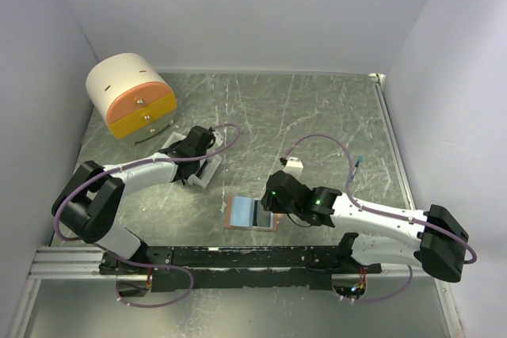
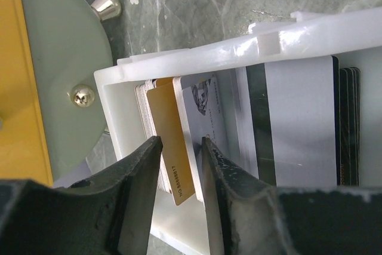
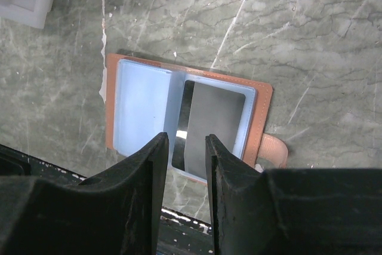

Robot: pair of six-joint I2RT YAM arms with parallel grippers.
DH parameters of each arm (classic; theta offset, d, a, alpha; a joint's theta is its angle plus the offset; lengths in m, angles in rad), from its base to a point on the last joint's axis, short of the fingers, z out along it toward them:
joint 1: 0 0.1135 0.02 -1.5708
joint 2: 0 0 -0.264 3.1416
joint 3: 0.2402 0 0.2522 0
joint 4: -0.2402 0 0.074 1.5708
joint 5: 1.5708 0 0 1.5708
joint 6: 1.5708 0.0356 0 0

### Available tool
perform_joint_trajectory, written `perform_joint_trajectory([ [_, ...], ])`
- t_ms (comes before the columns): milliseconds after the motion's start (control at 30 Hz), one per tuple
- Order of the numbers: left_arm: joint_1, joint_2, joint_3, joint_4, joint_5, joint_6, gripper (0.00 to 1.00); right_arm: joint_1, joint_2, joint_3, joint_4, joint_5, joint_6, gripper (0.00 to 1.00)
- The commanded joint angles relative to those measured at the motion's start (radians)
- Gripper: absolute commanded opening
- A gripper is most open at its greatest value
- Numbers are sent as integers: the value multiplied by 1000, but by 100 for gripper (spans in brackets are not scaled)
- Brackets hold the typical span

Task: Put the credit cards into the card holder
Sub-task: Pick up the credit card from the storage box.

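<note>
- Left gripper half open, its fingers either side of a tan card in the white box, no grip.
- Right gripper half open and empty above the open holder.

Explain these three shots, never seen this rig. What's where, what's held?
Two robot arms sit at the near edge of a table. One picture looks down from above; the other two come from a camera on each wrist. The left gripper reaches into a white box of cards, jaws apart around a tan card, not clearly clamped. The right gripper hangs open and empty over the open card holder, which has a dark card in one pocket. A round drawer unit stands back left.
</note>
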Motion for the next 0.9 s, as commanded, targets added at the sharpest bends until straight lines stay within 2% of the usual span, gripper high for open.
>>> perform_joint_trajectory([
  [0, -4, -4, 10, -2, -3, 0, 41, 3, -10, -3, 5, 18, -14, 32],
  [167, -5, -4, 10, -10, 11, -9, 38, 3, -2, 0, 10, 12, -19, 32],
  [367, -5, 16, 4, 9, -20, 3, 43, 3, -3, -5, 11, 9, -15, 32],
  [867, 2, 51, 13, 23, -98, 21, 45, 4, -8, -6, 12, 6, -18, 32],
])
